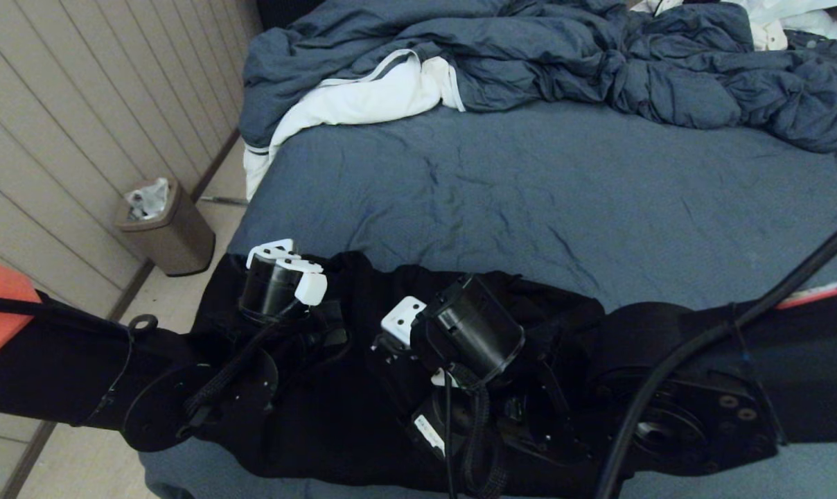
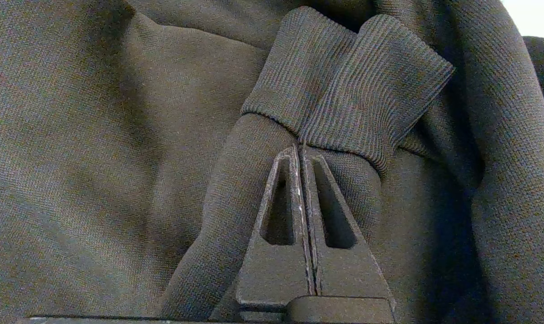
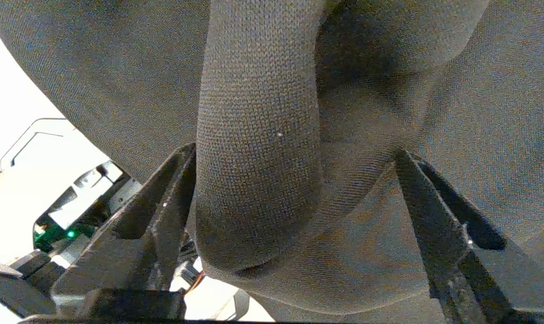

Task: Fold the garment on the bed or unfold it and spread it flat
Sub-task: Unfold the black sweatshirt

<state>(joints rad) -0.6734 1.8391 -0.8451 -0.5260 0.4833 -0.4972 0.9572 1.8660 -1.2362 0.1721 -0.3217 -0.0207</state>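
Observation:
The black hoodie (image 1: 359,294) lies bunched along the near edge of the bed (image 1: 529,194), and both arms hang over it. My left gripper (image 2: 300,149) is shut, its tips against a sleeve just under the ribbed cuff (image 2: 344,85); no cloth shows between the fingers. In the head view its wrist (image 1: 274,285) is over the hoodie's left part. My right gripper (image 3: 294,150) is open, the fingers (image 3: 173,189) spread wide around a thick rounded fold of hoodie fabric (image 3: 258,148). Its wrist (image 1: 468,331) is over the hoodie's middle.
A rumpled blue-grey duvet (image 1: 529,55) and a white cloth with grey stripes (image 1: 370,97) lie at the bed's far end. A brown waste bin (image 1: 165,229) stands on the floor by the panelled wall on the left. A black cable (image 1: 737,319) crosses the right arm.

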